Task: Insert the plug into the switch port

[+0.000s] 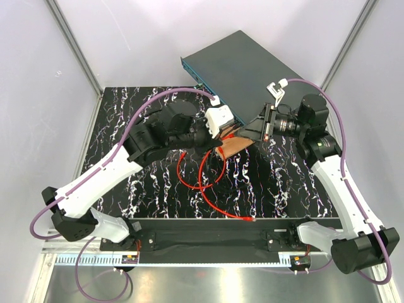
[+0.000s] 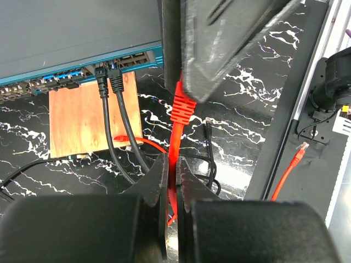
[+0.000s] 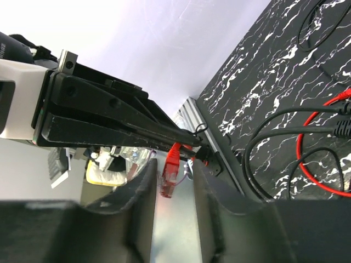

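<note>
Plug (image 3: 170, 171) sits in mid-air a little out from the teal front of the switch (image 1: 240, 66), not yet in any switch port (image 2: 60, 85), and held between the two arms.

On the left, the left gripper (image 2: 173, 164) has its fingers pressed together on the red cable (image 2: 174, 137) just behind the plug's boot. That looks meant to steady the limp lead so the end points toward the switch. On the right, the right gripper (image 3: 175, 164) straddles the plug itself. Its fingers are only narrowly parted, with a sliver of gap showing on one side, so to me it brackets the plug rather than pinches it. I judge this a brief regrasp, the right gripper to hold the plug while the left lets go and grips anew.

Along the switch front from the left runs the row of ports. Next come two black cables (image 2: 118, 126), already plugged in and trailing forward over the wooden board (image 2: 82, 120) lying just before the switch. They crowd the nearest free sockets and could snag the approach. Farther right, well away from the switch, the cable's other end (image 2: 299, 154) lies loose.
</note>
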{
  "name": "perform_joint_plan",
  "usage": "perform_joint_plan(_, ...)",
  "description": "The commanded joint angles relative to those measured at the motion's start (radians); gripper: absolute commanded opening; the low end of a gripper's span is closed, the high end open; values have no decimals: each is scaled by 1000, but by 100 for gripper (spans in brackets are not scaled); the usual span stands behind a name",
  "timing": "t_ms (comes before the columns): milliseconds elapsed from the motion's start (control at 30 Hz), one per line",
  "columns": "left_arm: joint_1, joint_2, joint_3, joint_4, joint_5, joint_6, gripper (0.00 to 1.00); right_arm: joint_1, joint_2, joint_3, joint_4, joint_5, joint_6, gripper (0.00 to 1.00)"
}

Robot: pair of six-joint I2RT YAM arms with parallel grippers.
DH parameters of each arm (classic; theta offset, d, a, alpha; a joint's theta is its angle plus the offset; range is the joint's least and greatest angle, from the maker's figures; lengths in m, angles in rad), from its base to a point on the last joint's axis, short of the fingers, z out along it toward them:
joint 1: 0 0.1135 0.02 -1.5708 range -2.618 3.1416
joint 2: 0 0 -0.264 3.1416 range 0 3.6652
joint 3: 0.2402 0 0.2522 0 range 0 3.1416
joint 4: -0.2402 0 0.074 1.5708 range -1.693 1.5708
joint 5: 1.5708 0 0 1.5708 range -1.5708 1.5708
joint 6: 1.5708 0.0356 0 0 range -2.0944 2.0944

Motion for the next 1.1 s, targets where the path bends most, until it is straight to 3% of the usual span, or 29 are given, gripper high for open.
perform_joint_plan(0,-7,-2,44,53,9,3,0,10,-1,16,17,17,-14,31)
perform_joint_plan(100,-7,-7,40,52,27,9,0,10,-4,13,9,22,-29,18)
perform_joint_plan(133,-7,-13,35,52,31,9,1,10,-9,11,2,23,-35,7)
perform_joint_plan(167,-7,-14,37,50,31,10,5,10,-9,13,-5,25,-41,3)
perform_joint_plan(200,-7,-19,35,55,32,10,16,9,-9,13,-12,26,-52,0)
perform_joint_plan(333,-7,-31,34,85,14,9,31,9,-10,4,-5,14,-39,0)
perform_joint_plan(1067,-30,-8,-12,179,9,67,32,9,-18,-38,75,-26,52,0)
